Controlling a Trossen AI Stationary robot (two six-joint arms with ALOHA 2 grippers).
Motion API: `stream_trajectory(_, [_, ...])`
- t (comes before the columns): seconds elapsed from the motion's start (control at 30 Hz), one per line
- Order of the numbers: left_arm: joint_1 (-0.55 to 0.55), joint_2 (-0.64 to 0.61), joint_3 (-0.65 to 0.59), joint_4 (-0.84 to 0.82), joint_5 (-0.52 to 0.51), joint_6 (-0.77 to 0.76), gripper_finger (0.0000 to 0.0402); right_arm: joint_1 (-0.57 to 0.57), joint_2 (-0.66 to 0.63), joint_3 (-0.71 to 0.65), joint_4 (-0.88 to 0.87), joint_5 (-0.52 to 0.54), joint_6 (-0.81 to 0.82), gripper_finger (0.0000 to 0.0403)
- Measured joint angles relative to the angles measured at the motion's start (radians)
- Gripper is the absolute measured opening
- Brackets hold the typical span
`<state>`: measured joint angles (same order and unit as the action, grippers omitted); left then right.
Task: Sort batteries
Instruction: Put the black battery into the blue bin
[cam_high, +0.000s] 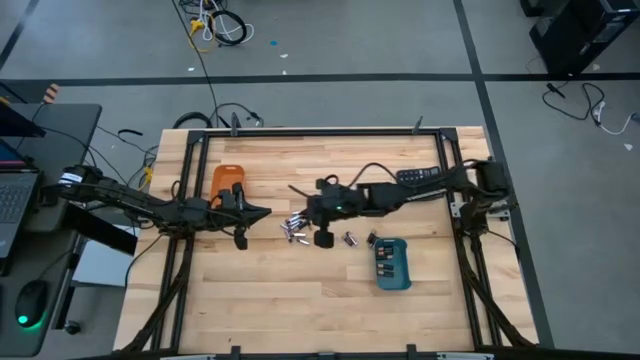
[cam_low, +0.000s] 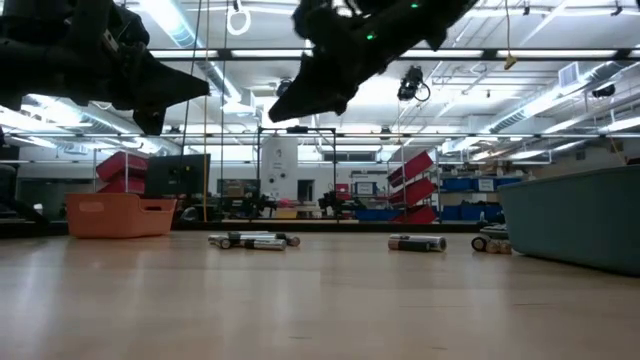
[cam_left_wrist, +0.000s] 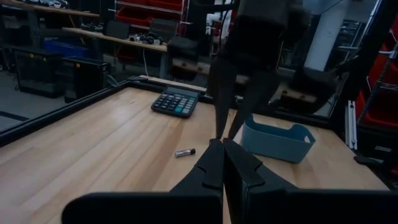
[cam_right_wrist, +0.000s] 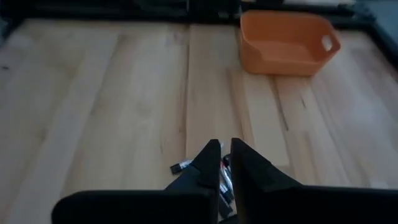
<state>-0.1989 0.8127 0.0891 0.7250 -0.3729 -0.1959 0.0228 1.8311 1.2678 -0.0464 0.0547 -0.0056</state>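
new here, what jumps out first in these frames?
The right gripper hangs mid-table well above the loose pile of batteries, its fingers nearly together; whether they pinch a cell is not visible. The left gripper faces it, shut and empty, beside the orange tray. The blue tray, toward the right, already holds several cells.

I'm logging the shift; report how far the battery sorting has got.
Done: a few batteries lie in the blue tray. In hand: the right gripper hangs above the loose cluster of batteries; whether it holds one cannot be told. The left gripper is shut, beside the orange tray. Left: that cluster and several stray batteries on the table.
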Motion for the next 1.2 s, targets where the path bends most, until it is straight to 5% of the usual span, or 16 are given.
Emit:
stream_trajectory(0.37, [0.0, 0.0, 0.0, -0.011, 0.0, 0.0, 0.0, 0.0, 0.159, 0.19, -0.288, 0.0, -0.102, 0.0031])
stream_trajectory(1.2, [0.0, 0.028, -0.002, -0.027, -0.002, 0.005, 0.0, 0.001, 0.296, 0.185, -0.197, 0.031, -0.047, 0.0114])
